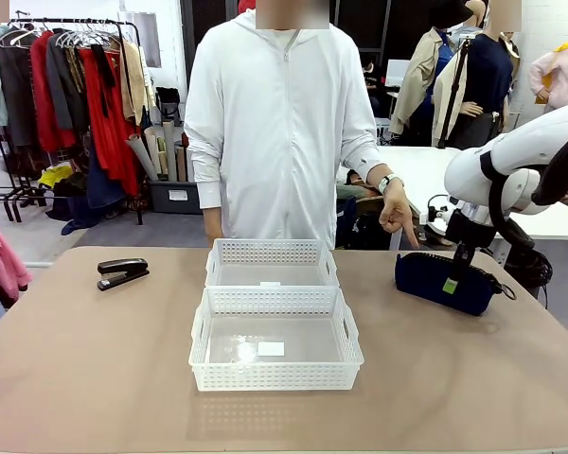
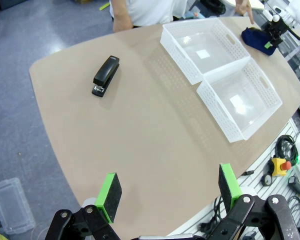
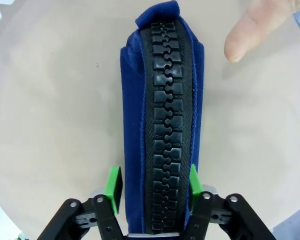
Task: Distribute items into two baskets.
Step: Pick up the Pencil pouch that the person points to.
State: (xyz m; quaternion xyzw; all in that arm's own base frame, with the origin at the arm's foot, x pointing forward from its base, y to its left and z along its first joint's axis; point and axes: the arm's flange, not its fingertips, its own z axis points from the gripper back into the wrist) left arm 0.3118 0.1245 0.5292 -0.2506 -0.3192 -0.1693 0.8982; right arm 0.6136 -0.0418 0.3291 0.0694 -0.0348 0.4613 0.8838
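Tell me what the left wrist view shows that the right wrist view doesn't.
Left wrist view: the stapler, two white baskets, and the left arm's open fingers above the table. Right wrist view: the zipper close up, with the right arm's fingers on either side of the pouch. Both: the pouch, the table and the person's pointing hand.

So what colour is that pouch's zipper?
Black; the zipper shows best in the right wrist view.
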